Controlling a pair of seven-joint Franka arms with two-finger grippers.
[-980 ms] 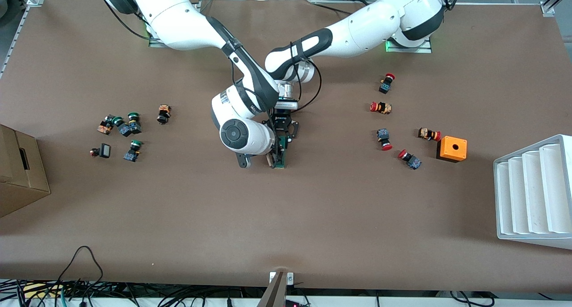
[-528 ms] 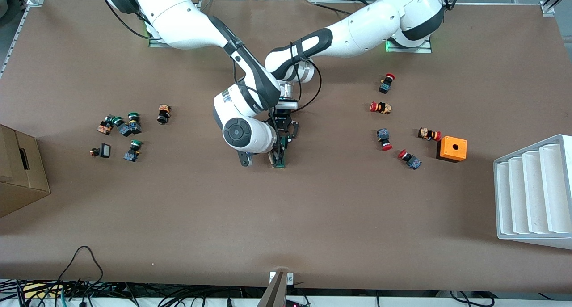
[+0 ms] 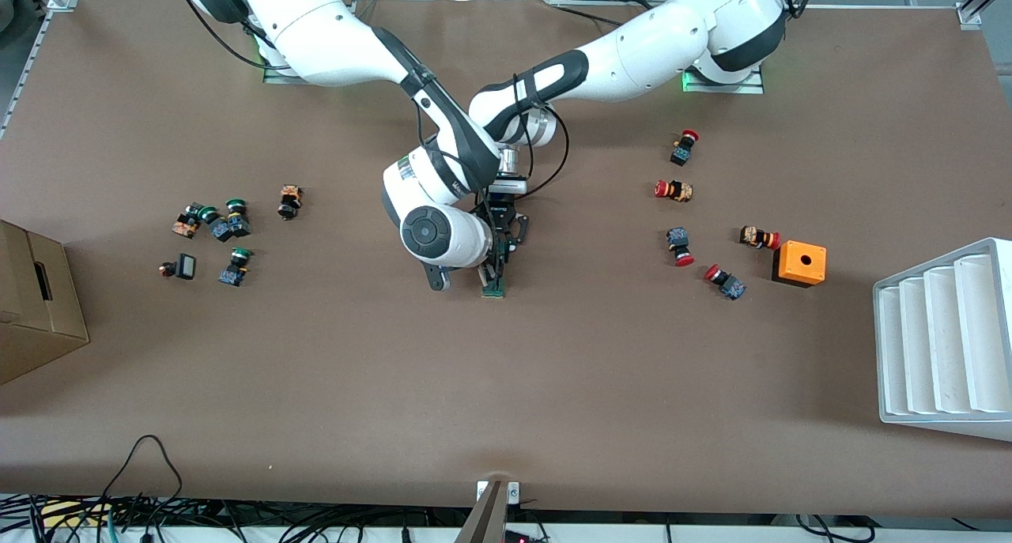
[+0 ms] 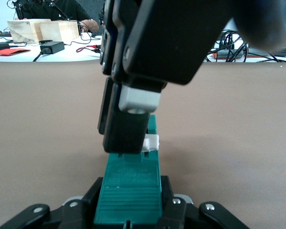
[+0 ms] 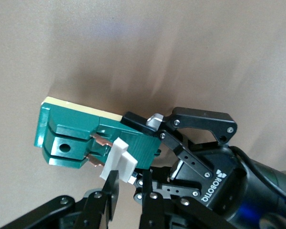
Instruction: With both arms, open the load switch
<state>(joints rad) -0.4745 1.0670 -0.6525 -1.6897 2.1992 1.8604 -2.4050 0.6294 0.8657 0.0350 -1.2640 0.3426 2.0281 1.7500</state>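
The load switch [image 3: 495, 280] is a slim dark-green block, held a little above the mid-table. My left gripper [image 3: 500, 241] is shut on its body, and the green casing [image 4: 131, 191] fills the space between the jaws. The white tab [image 5: 118, 160] stands up from the block, with copper contacts bared beside it. My right gripper [image 5: 130, 174] comes down onto that end, its fingers [image 4: 126, 129] closing on the tab. In the front view the right wrist hides most of the right gripper [image 3: 485, 273].
Red-capped push buttons [image 3: 680, 246] and an orange cube [image 3: 799, 263] lie toward the left arm's end, beside a white slotted rack [image 3: 941, 341]. Green-capped buttons [image 3: 229, 220] and a cardboard box [image 3: 35, 306] are toward the right arm's end.
The right wrist has edged slightly toward the left arm's end, and its fingers have drawn in a little on the tab. The left gripper and the switch have stayed put.
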